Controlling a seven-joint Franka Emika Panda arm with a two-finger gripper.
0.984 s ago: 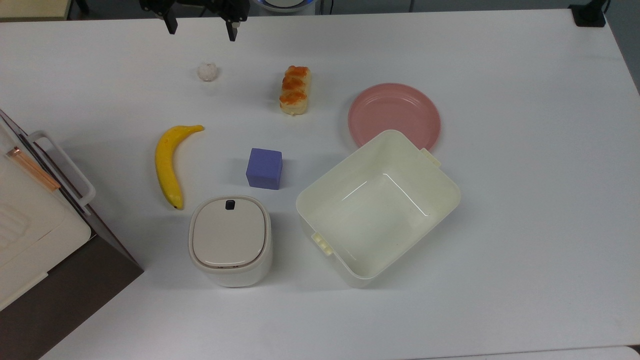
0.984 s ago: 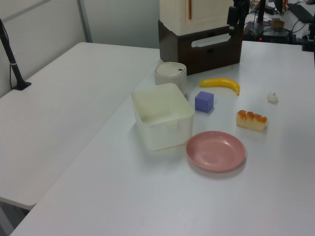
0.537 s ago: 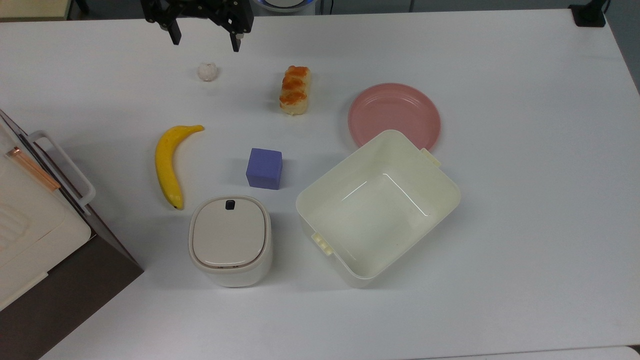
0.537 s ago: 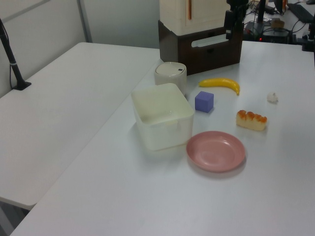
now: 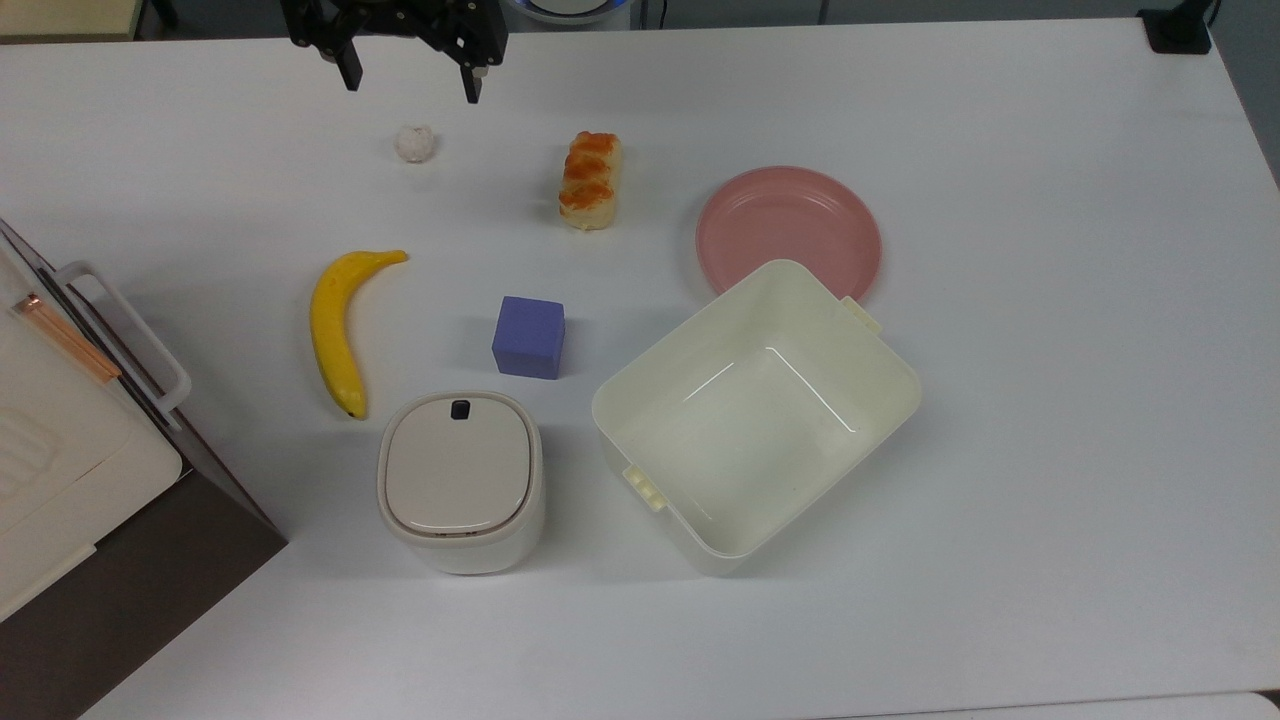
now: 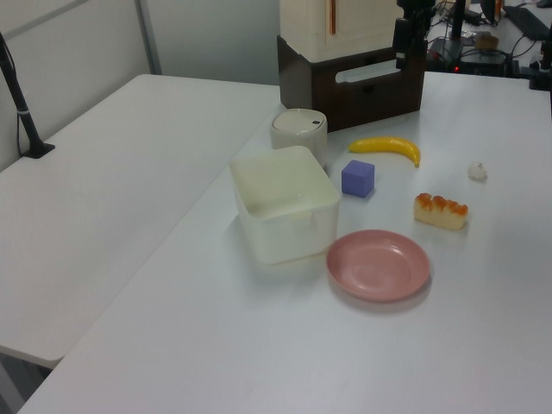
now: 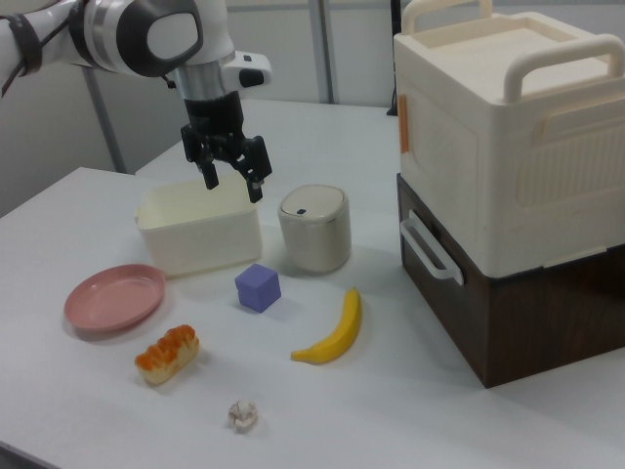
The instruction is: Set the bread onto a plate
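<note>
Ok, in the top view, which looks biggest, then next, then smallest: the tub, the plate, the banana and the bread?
From largest to smallest in the top view:
1. The tub, by far the widest.
2. The plate, though the tub hides part of its edge.
3. The banana, about as long as the plate is wide but much thinner.
4. The bread, clearly the smallest.

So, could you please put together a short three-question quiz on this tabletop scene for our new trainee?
1. True or false: the bread already lies on the plate.
2. In the top view, what lies nearest the gripper? A) banana B) white ball C) purple cube
3. Fill in: the gripper's fingers are ____ and hold nothing.

Key
1. False: the bread lies on the table, to the top view's left of the plate, apart from it.
2. B
3. open
</note>
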